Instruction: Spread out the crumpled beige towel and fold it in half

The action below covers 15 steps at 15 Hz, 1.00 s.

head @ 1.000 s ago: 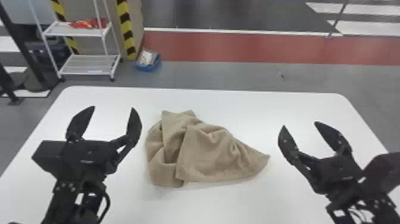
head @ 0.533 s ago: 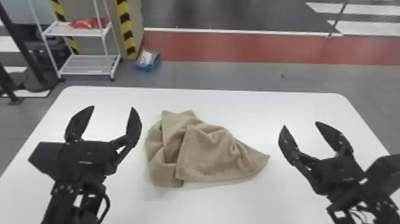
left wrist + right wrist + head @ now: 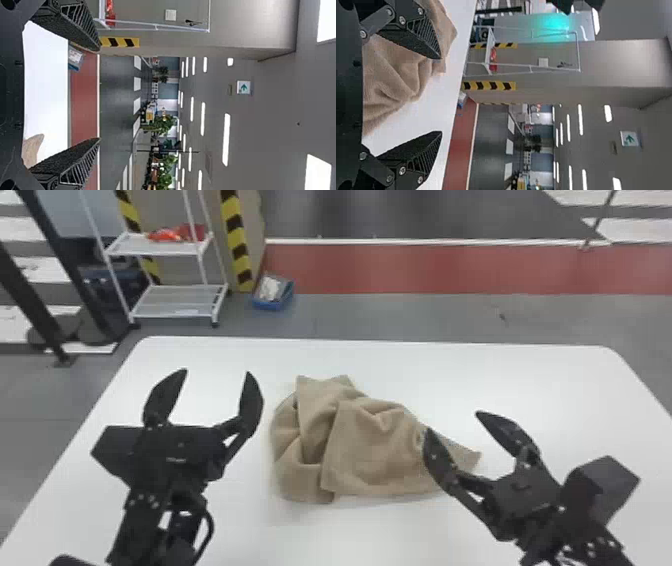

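Since the crumpled beige cloth towel [image 3: 370, 445] needs spreading first, the black left gripper [image 3: 216, 371] and black right gripper [image 3: 453, 422], fingers wide, should next pinch its edges.

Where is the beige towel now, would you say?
In the head view, the beige towel lies crumpled near the middle of the white table, between the left gripper and right gripper.

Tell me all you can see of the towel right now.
The towel is beige, soft-looking cloth, crumpled in a heap on the white table, between the two grippers. Folds bunch at its left; a broad flap lies over the middle, and it tapers to a corner at the right. The right gripper overlaps that corner in view; contact can't be told.
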Tool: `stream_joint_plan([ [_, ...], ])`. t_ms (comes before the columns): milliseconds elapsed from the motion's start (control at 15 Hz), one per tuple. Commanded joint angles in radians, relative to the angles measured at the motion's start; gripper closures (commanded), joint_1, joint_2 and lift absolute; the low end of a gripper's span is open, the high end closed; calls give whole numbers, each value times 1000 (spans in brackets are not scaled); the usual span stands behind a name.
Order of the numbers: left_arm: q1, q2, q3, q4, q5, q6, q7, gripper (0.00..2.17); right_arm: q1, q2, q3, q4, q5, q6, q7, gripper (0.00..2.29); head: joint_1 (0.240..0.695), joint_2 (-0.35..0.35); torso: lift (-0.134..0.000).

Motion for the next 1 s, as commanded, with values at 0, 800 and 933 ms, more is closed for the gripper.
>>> stream_joint_plan([
  [0,-17,1,-13,21,0,1,0,80,-14,-18,91,30,73,56,46,259,695,82,-124],
  [800,-14,4,-24,33,-2,1,-6,80,-126,-23,218,161,203,191,225,289,695,239,-124],
  [933,-7,4,-22,32,-3,1,-6,80,-143,-19,230,176,232,197,224,340,695,242,-124],
])
